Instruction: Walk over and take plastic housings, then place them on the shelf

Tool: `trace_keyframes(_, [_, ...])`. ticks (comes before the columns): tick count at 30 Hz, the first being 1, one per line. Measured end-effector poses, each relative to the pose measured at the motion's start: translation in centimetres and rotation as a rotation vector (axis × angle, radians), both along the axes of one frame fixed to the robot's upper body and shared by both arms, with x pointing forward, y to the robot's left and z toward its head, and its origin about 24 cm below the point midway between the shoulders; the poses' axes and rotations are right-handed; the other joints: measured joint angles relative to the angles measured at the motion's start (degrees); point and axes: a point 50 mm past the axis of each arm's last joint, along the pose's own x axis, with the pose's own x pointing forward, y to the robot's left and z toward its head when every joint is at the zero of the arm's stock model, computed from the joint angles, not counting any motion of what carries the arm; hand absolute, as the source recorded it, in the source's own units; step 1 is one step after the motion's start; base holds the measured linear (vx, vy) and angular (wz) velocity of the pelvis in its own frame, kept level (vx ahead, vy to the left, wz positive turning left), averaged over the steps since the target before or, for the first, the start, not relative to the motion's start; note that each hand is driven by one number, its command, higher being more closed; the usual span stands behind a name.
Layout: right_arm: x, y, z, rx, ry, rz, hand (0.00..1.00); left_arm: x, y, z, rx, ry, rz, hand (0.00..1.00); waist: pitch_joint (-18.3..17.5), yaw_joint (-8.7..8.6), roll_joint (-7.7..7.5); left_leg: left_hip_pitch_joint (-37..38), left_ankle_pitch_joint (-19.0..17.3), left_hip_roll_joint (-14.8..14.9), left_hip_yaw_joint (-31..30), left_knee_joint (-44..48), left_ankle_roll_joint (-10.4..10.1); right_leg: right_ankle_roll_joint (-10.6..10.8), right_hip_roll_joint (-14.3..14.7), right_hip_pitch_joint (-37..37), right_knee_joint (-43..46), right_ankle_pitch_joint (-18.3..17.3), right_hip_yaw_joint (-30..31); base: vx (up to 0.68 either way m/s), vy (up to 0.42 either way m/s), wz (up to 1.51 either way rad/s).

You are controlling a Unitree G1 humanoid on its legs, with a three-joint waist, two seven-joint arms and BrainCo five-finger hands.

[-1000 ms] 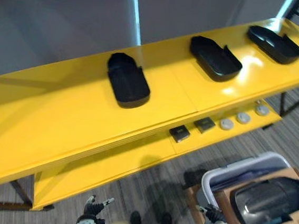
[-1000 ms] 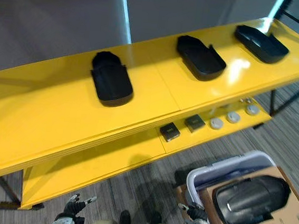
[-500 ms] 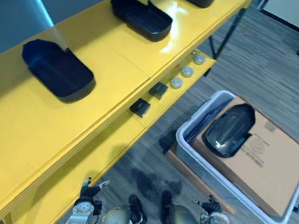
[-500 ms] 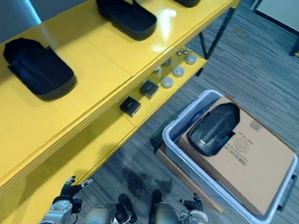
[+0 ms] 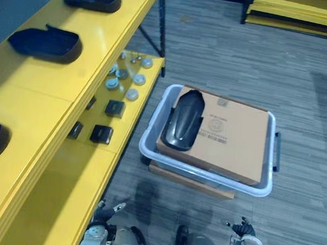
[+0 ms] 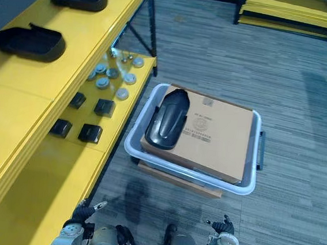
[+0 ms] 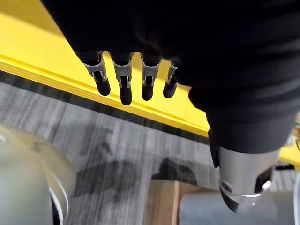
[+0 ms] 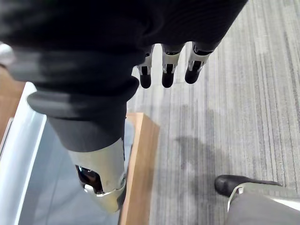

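While both hands hang low and empty with fingers loosely straight, the left hand (image 5: 103,215) and right hand (image 5: 244,231) are well apart from the black plastic housing (image 5: 184,120). It lies ahead of and between them, on a cardboard box (image 5: 231,138) in a grey bin (image 5: 272,156). Best to step closer and square up, then take it by its long sides. Its long axis runs away from the hands, the far end leaning slightly right, hollow side up.
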Motion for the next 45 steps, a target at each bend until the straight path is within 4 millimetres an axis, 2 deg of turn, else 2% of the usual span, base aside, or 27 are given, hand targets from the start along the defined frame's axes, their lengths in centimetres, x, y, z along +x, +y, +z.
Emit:
trace_keyframes(1, [-0.1,0.5,-0.2,0.018,0.002,-0.012,0.00,-0.3,0.4,-0.1,0.009,0.009,0.004,0.00,-0.2,0.05,-0.29,0.7,-0.4,-0.6,0.9,-0.1,1.3,1.4,-0.4,-0.1,-0.1,-0.2,1.3,0.01,0.217,-0.35])
trace_keyframes(4, [-0.5,1.1,-0.5,0.054,-0.004,-0.060,0.00,-0.9,0.6,-0.4,0.009,0.039,0.011,0.00,-0.3,0.06,-0.53,1.7,-1.2,-1.1,4.1,0.1,3.6,3.6,-1.4,1.2,-3.1,1.3,3.3,0.05,0.210,-0.34])
trace_keyframes(7, [-0.9,0.8,-0.5,0.067,-0.012,-0.109,0.00,-1.7,0.9,-0.8,0.016,0.074,0.016,0.00,-1.4,-0.08,-1.17,4.0,-0.9,-2.8,6.2,-2.5,4.8,5.4,-2.6,3.1,-7.1,2.8,4.3,0.09,0.173,-0.27])
trace_keyframes(10, [-1.4,0.5,-0.6,0.073,-0.013,-0.144,0.00,-1.6,1.2,-0.7,0.019,0.071,0.023,0.00,-2.4,-0.12,-1.26,5.1,-0.4,-3.8,6.7,-4.0,5.4,6.3,-3.5,5.2,-10.7,4.5,3.6,0.13,0.118,-0.08])
trace_keyframes(16, [-1.9,0.3,-0.7,0.101,-0.027,-0.229,0.00,-1.8,1.3,-0.8,0.023,0.080,0.027,0.00,-3.9,-0.13,-1.30,8.3,0.2,-4.2,6.2,-6.3,5.9,6.5,-3.9,9.8,-15.2,6.6,-0.3,0.07,0.012,-0.01])
trace_keyframes(21, [-2.6,0.0,-0.9,0.123,-0.045,-0.362,0.00,-2.0,1.5,-0.9,0.024,0.095,0.037,0.00,-4.4,-0.03,-2.06,10.5,3.0,-4.5,5.3,-10.2,5.0,5.9,-3.8,11.0,-16.5,7.8,-2.0,-0.01,-0.023,0.08])
trace_keyframes(24, [-3.6,-1.7,-0.4,0.091,-0.081,-0.526,0.00,-2.4,1.4,-1.0,0.025,0.105,0.043,0.00,-4.5,-0.07,-2.24,12.1,3.6,-4.7,4.9,-12.2,4.9,5.9,-3.8,11.6,-16.7,7.8,-2.8,-0.07,-0.004,0.04])
trace_keyframes(26, [-3.5,-3.5,0.8,0.030,-0.148,-0.597,0.00,-2.9,1.3,-1.2,0.025,0.116,0.049,0.00,-4.9,-0.07,-2.26,12.2,4.1,-5.0,4.7,-13.2,5.2,5.3,-3.9,11.6,-17.5,8.4,-3.0,-0.08,0.019,-0.01])
trace_keyframes(28, [-2.6,-6.2,3.5,-0.094,-0.271,-0.631,0.00,-3.3,1.4,-1.3,0.035,0.125,0.063,0.00,-5.1,-0.54,-2.45,11.9,4.7,-5.2,4.6,-14.1,5.3,5.3,-3.9,11.0,-17.9,9.1,-2.9,-0.11,0.029,-0.05])
trace_keyframes(29, [-2.2,-7.0,4.5,-0.134,-0.305,-0.624,0.00,-3.5,1.5,-1.3,0.036,0.128,0.069,0.00,-5.2,-0.69,-2.50,11.8,4.9,-5.2,4.6,-14.3,5.5,5.2,-3.9,10.8,-17.8,9.2,-2.8,-0.16,0.029,-0.04])
trace_keyframes(31, [0.3,-9.0,8.9,-0.277,-0.481,-0.564,0.00,-4.3,1.8,-1.5,0.039,0.144,0.083,0.00,-5.6,-1.63,-2.53,11.6,5.7,-5.4,4.6,-16.3,5.2,5.0,-3.9,9.5,-17.7,9.7,-2.7,-0.13,0.022,-0.04])
trace_keyframes(32, [0.9,-9.3,10.1,-0.310,-0.526,-0.539,0.00,-4.5,1.8,-1.5,0.039,0.150,0.084,0.00,-5.6,-1.62,-2.53,11.6,5.9,-5.4,4.7,-16.6,5.1,4.9,-3.9,9.2,-17.7,9.8,-2.7,-0.12,0.011,-0.06])
trace_keyframes(33, [2.1,-9.6,12.2,-0.373,-0.603,-0.473,0.00,-4.7,1.8,-1.5,0.039,0.149,0.086,0.00,-5.7,-1.62,-2.61,11.4,6.2,-5.4,4.8,-17.2,4.6,4.8,-3.9,8.5,-17.5,9.9,-2.6,-0.14,0.000,-0.03])
trace_keyframes(34, [3.4,-9.3,14.2,-0.418,-0.677,-0.399,0.00,-4.7,1.9,-1.5,0.042,0.144,0.087,0.00,-5.8,-1.57,-2.61,11.0,6.5,-5.3,4.7,-17.6,4.2,4.8,-3.8,8.1,-17.5,9.9,-2.8,-0.13,-0.008,-0.03])
trace_keyframes(35, [4.1,-9.0,15.1,-0.438,-0.711,-0.357,0.00,-4.8,1.9,-1.5,0.043,0.145,0.087,0.00,-5.9,-1.48,-2.55,10.8,6.6,-5.3,4.7,-17.7,4.1,4.6,-3.8,7.8,-17.4,9.8,-2.9,-0.07,-0.016,0.00])
trace_keyframes(37, [6.9,-6.9,18.3,-0.491,-0.842,-0.157,0.00,-5.1,1.9,-1.5,0.045,0.145,0.086,0.00,-6.3,-1.33,-2.46,9.6,6.7,-5.0,4.5,-17.9,3.9,4.5,-3.6,6.5,-17.4,9.6,-3.5,-0.05,-0.026,0.00])
trace_keyframes(39, [8.6,-5.3,19.8,-0.503,-0.906,-0.033,0.00,-5.1,1.9,-1.4,0.046,0.138,0.085,0.00,-6.4,-1.06,-2.30,8.8,6.7,-4.9,3.9,-17.9,3.8,4.5,-3.8,5.8,-17.4,9.6,-4.9,0.00,-0.031,0.07])
trace_keyframes(40, [10.2,-3.8,20.7,-0.496,-0.952,0.073,0.00,-4.9,2.0,-1.3,0.046,0.127,0.083,0.00,-6.4,-0.32,-2.28,7.9,6.8,-4.8,3.5,-17.9,3.7,4.5,-3.7,5.1,-17.4,9.6,-5.5,0.05,-0.036,0.14])
trace_keyframes(42, [11.4,-2.6,21.5,-0.495,-0.980,0.158,0.00,-4.6,1.9,-1.2,0.047,0.108,0.078,0.00,-6.3,0.24,-2.28,7.1,7.2,-4.7,3.1,-17.9,3.4,4.6,-3.7,4.5,-17.4,9.6,-6.2,0.08,-0.031,0.20])
trace_keyframes(45, [13.9,-0.5,22.1,-0.473,-1.000,0.292,0.00,-4.6,2.2,-1.1,0.058,0.103,0.074,0.00,-6.3,1.24,-2.13,6.0,8.3,-4.8,2.1,-17.8,4.5,4.7,-3.8,4.1,-17.2,9.5,-7.6,0.11,-0.021,0.21])
